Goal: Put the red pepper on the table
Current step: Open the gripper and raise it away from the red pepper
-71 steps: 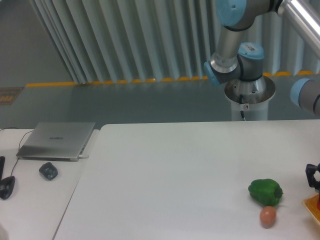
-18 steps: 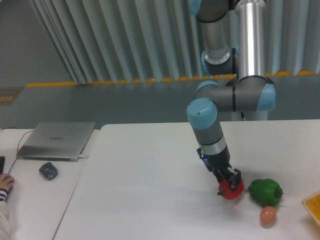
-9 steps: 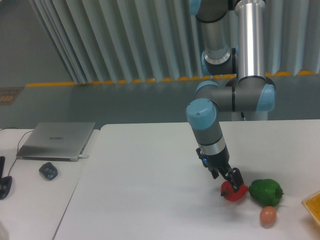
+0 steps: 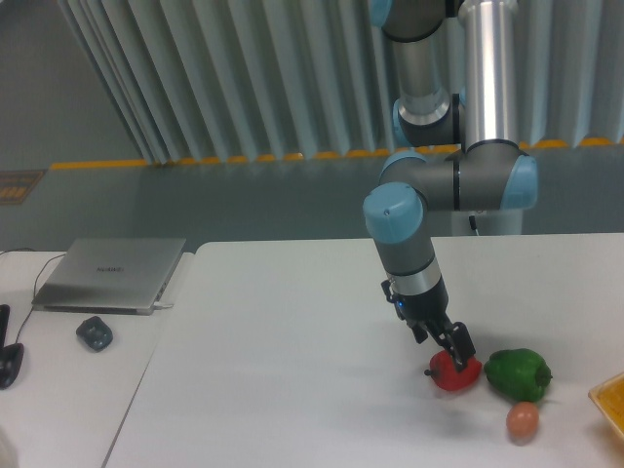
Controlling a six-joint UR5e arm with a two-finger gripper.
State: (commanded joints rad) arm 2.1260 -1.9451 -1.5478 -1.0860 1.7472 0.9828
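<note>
The red pepper [image 4: 455, 374] rests on the white table [image 4: 292, 370], right of centre, with a small shadow under it. My gripper [image 4: 450, 345] hangs just above it, pointing down and to the right. Its dark fingers [image 4: 460, 343] are spread, and their tips still overlap the pepper's top, so I cannot tell whether they touch it. The pepper's stem pokes out to the left.
A green pepper [image 4: 519, 374] lies just right of the red one, with a small orange-pink ball [image 4: 523, 421] in front of it. An orange-yellow object [image 4: 611, 398] pokes in at the right edge. A laptop [image 4: 109, 274] and mouse [image 4: 95, 333] sit on the side desk at left.
The arm carried the red pepper in from the right and set it down beside the green pepper. Since a second ago the fingers have spread and the arm has risen slightly; the pepper stays put.
</note>
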